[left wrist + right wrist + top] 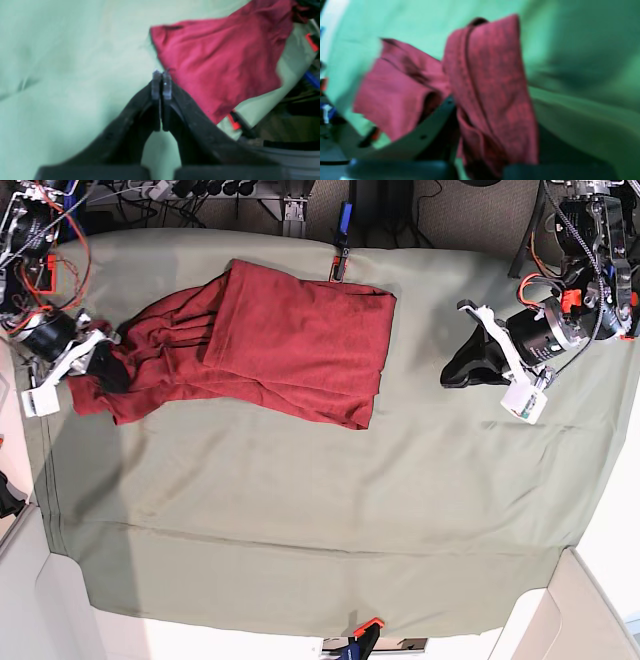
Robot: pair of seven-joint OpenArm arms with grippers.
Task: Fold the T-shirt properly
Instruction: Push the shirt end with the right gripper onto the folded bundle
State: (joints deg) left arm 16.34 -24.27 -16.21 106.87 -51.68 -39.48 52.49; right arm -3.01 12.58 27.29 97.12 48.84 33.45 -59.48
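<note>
Shirt spread across the counter, right side gripped, left end effector closed on nothing.
The plain dark brick-red knit T-shirt lay on the sage-green cloth covering the counter, toward the far side in the base view. Its broad, flatter panel sat mid-counter, between the two arms; a narrower, rumpled stretch ran from there to the right arm. The black right end effector gripped a bunch of the shirt at that end, with a hemmed flap standing up between its fingers in the right wrist view. The black left end effector was closed, fingertips together, well apart from the shirt's nearest edge and over bare cloth.
</note>
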